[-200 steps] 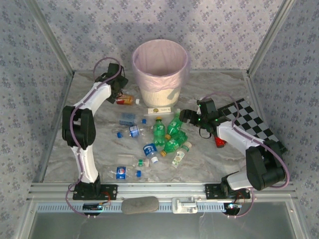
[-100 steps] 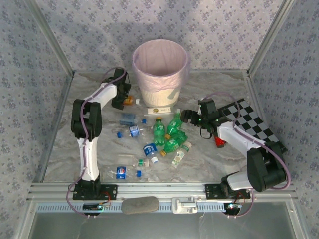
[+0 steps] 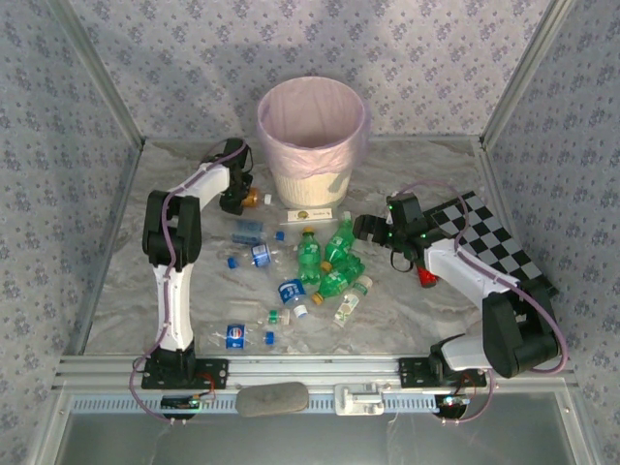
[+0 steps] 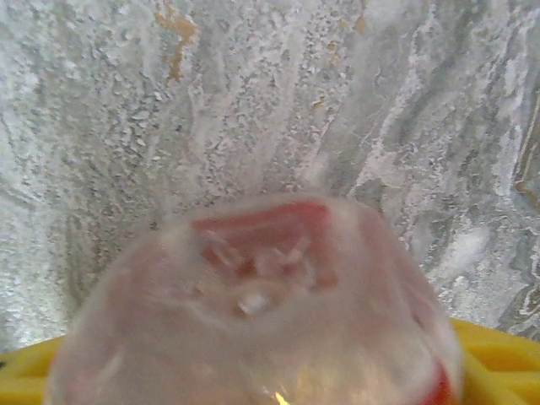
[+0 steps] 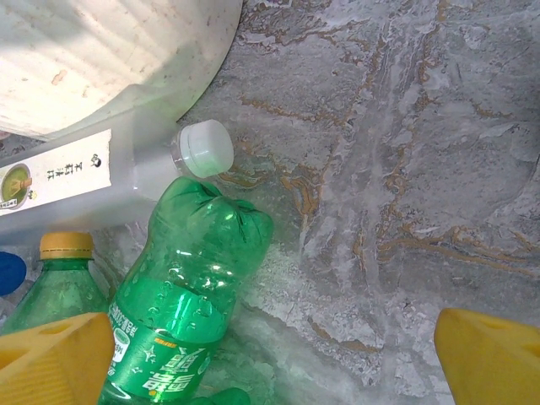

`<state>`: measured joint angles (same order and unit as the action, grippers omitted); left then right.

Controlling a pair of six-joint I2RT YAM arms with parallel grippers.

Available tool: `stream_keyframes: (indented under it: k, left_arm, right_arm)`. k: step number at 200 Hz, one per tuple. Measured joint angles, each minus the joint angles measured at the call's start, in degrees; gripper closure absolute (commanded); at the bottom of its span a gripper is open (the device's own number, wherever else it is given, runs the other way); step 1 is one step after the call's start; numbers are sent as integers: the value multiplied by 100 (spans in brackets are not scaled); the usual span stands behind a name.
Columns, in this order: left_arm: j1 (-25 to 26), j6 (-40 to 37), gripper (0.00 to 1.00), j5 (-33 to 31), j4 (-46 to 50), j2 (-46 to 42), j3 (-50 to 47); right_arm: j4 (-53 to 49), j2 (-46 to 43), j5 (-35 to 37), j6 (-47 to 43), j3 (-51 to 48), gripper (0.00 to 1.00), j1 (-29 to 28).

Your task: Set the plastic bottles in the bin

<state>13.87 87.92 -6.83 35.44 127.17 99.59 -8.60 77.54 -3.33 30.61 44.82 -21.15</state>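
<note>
The bin (image 3: 312,136) stands at the back centre, its pink liner folded over the rim. Just left of its base my left gripper (image 3: 239,194) is closing on a clear bottle with a red label (image 3: 254,198). The left wrist view has that bottle (image 4: 261,321) blurred and filling the space between the yellow fingers (image 4: 498,363). My right gripper (image 3: 363,229) hangs open over the pile of green bottles (image 3: 334,262). One green bottle (image 5: 186,295) lies between its fingertips (image 5: 51,359), nearer the left one and untouched. Clear blue-label bottles (image 3: 291,291) lie left of the pile.
A white-capped clear container with a white label (image 5: 202,148) lies against the bin wall (image 5: 101,51). Blue-capped bottles dot the marble table (image 3: 426,320). A checkerboard (image 3: 494,237) sits at the right, a red item (image 3: 426,276) beside my right forearm.
My left arm has swung toward the bin's base, and its jaws have narrowed around the red-label bottle. The right arm has barely moved.
</note>
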Motion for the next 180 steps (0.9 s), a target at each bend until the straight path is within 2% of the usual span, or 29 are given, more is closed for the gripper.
stream_keyframes:
  k: [44,104,144,180]
  left_arm:
    - [0,24,52,-37,-76,0,-11]
    - [-72,-264,55,-459,-262,-496,-531]
    - [-149,-1058,55,-1032,-420,-1556,-789]
    - [-144,-2227,55,-1209,-1051,-2472,-861]
  right_arm:
    - [0,-20,15,0,0,1,0]
    - [0,-48,13,2,0,1,0]
    - [4,-63,13,2,0,1,-28]
    - [9,-61,9,4,0,1,-57]
